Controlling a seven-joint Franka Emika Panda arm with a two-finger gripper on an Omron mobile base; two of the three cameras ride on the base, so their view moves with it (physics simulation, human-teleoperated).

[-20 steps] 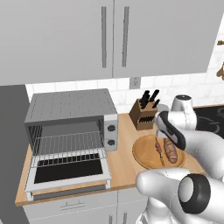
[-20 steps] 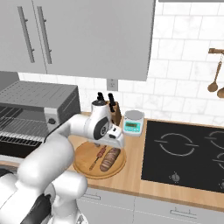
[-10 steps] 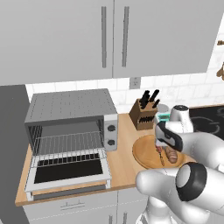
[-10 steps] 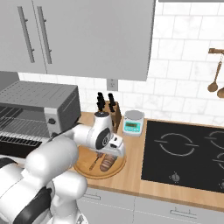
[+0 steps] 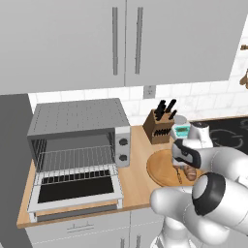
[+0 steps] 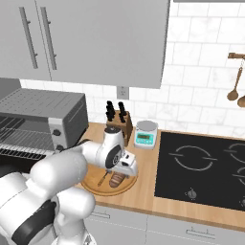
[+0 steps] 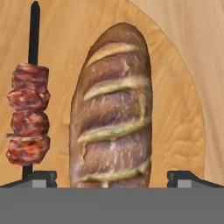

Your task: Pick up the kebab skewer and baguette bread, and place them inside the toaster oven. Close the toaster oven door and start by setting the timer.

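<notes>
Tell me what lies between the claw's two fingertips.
The baguette bread lies lengthwise between them on the wooden board, seen in the hand view; the kebab skewer sits beside it.

Baguette bread (image 7: 114, 109): I see near end cut off at bottom of hand view; in left base view, arm covers most of it. Kebab skewer (image 7: 29, 111): lower stick end hidden there. Toaster oven (image 6: 43, 117): left part cropped in right base view.

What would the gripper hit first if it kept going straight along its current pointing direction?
Most likely the golden-brown slashed baguette bread, which lies centred between the open fingers on the round wooden board; the remaining gap is unclear.
</notes>
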